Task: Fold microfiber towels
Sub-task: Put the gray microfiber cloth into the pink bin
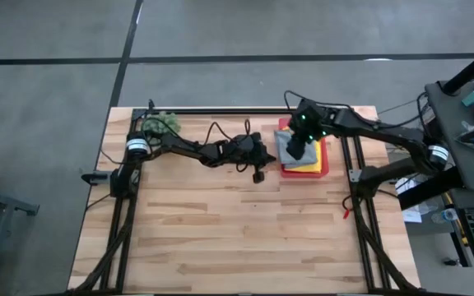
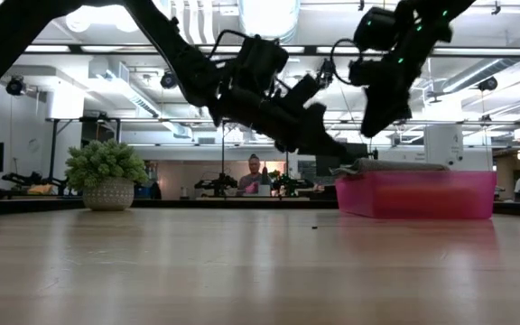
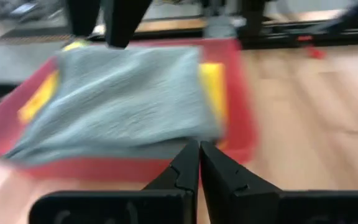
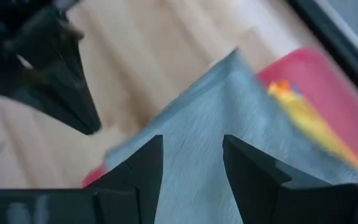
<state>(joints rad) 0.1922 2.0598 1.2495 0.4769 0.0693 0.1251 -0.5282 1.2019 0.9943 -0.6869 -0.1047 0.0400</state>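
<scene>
Grey towel (image 1: 290,146) tops the tray (image 1: 325,161) stack near your worktop's far right edge; lift right gripper (image 1: 297,156) straight, fingers parted and empty, left gripper (image 1: 258,174) pinched shut beside.

Grey floor (image 1: 56,49), bright ceiling lights (image 2: 269,13) overhead.

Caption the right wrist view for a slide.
Open right gripper over the grey towel topping the stack in the pink tray, left gripper shut nearby.
</scene>
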